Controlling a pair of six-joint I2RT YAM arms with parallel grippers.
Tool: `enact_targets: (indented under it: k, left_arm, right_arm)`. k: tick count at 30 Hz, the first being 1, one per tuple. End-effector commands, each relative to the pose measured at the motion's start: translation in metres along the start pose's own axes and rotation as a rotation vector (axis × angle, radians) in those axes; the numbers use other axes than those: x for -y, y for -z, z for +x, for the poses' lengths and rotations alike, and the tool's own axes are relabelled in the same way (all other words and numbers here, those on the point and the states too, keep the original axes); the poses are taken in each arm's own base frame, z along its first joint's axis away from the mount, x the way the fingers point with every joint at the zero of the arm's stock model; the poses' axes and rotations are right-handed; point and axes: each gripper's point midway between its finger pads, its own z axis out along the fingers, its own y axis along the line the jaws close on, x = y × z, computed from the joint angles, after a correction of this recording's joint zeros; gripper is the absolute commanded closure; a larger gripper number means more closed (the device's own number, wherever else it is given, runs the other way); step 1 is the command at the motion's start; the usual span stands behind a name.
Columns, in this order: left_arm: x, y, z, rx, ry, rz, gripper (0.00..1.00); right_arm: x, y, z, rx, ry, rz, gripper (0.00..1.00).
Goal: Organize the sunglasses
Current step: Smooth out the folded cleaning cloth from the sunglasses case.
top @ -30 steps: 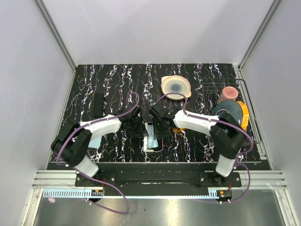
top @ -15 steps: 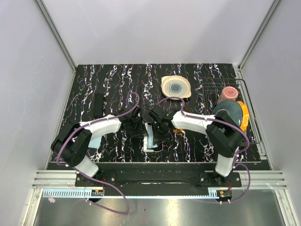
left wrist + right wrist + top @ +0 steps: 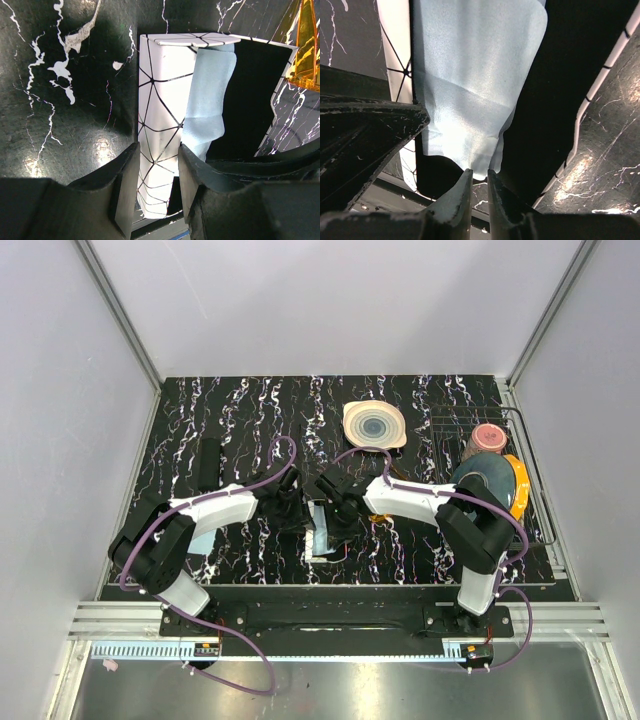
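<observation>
Your left gripper [image 3: 158,150] has its jaws closed across the upright white wall of the white box [image 3: 160,75], one finger on either face. That hold looks meant to pin the box so it cannot slide on the black marbled table [image 3: 60,100] while your other arm works inside it. Your right gripper [image 3: 478,175] has its jaws drawn nearly together with only a slim gap, the tips at the lower hem of the light blue cloth [image 3: 475,75]. You cannot tell from the wrist view whether the hem is actually caught. The cloth lies beside the white wall on the box's black interior, covering part of the space where the glasses would lie. So the step in hand reads as sorting out the cloth, lifting it clear or laying it flat, before anything goes in. The sunglasses [image 3: 306,50] are not in the box: their amber frame shows at the upper right of the left wrist view, beyond the box's rim, and neither gripper touches them. Judge the task as early. If the pinch takes, pull gently, since soft cloth can drag against the wall you are holding
</observation>
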Motion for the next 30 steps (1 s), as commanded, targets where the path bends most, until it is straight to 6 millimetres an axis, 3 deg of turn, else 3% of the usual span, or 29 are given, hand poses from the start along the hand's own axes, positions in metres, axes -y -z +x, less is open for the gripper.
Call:
enact_targets:
  k: [1, 10, 17, 22, 30]
  left_arm:
    - [-0.014, 0.0, 0.008, -0.02, -0.003, -0.04, 0.6]
    - [-0.014, -0.001, 0.009, -0.022, -0.001, -0.043, 0.6]
    - [-0.017, -0.002, 0.009, -0.024, 0.003, -0.051, 0.61]
    - [-0.017, -0.003, 0.009, -0.025, 0.003, -0.052, 0.61]
    - [-0.015, -0.001, 0.008, -0.022, -0.001, -0.046, 0.61]
  right_arm:
    - [-0.011, 0.001, -0.008, 0.036, 0.008, -0.017, 0.79]
    - [-0.001, 0.004, -0.003, 0.031, -0.009, 0.028, 0.96]
    - [0.01, 0.009, 0.003, 0.012, -0.009, 0.076, 1.0]
    - [0.007, 0.009, 0.002, 0.012, -0.004, 0.063, 1.0]
    - [0.001, 0.017, -0.011, 0.068, 0.001, 0.058, 0.74]
